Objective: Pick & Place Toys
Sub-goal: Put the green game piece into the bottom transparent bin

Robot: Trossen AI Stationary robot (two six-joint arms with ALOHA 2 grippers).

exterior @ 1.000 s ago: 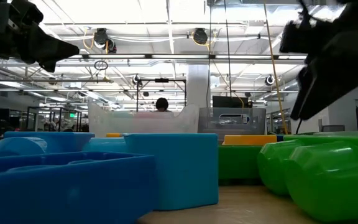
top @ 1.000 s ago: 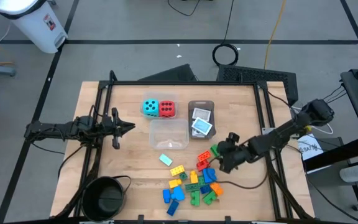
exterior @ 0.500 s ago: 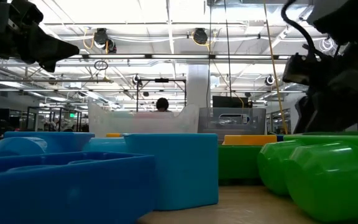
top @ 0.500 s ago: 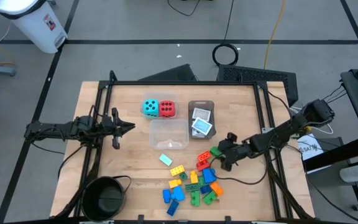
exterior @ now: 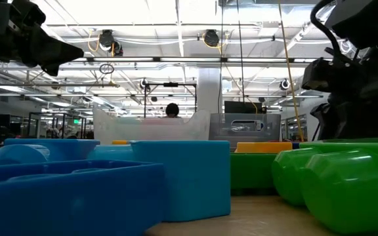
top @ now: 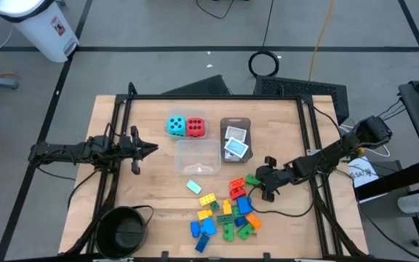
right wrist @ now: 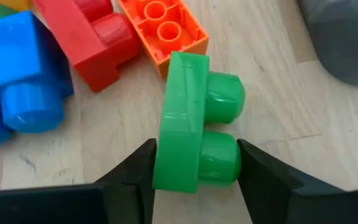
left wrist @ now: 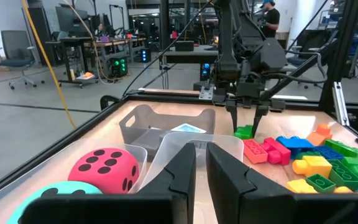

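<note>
A green brick (right wrist: pixel 194 134) lies on its side on the table, its two studs pointing sideways, at the far right of the brick pile (top: pixel 228 215). My right gripper (top: pixel 256 181) is open and points down over it, one finger on each side (left wrist: pixel 246 121). Red and orange bricks (right wrist: pixel 135 37) lie just beside it. The teal die (top: pixel 175 126) and red die (top: pixel 194 128) sit in a clear tub at the far side. White cards (top: pixel 236 145) lie in the grey tray. My left gripper (top: pixel 153 149) waits at the table's left, fingers nearly together and empty. My right gripper stands with its fingers (right wrist: pixel 135 177) on either side of the green brick's base and stud ends (right wrist: pixel 225 165), coming from above. Whether they touch it I cannot tell. The brick rests on the table.
An empty clear tub (top: pixel 198 156) stands at the table's middle, the grey tray (top: pixel 235 124) to its right. A pale blue piece (top: pixel 194 186) lies alone on the wood. A round black bowl (top: pixel 124 231) sits at the near left corner. The metal frame rails (top: pixel 308 131) border the table.
My right gripper has come down and a little toward the table's left, from above the pile's right side to the green brick, and now stands astride it. The bricks have stayed where they were.
</note>
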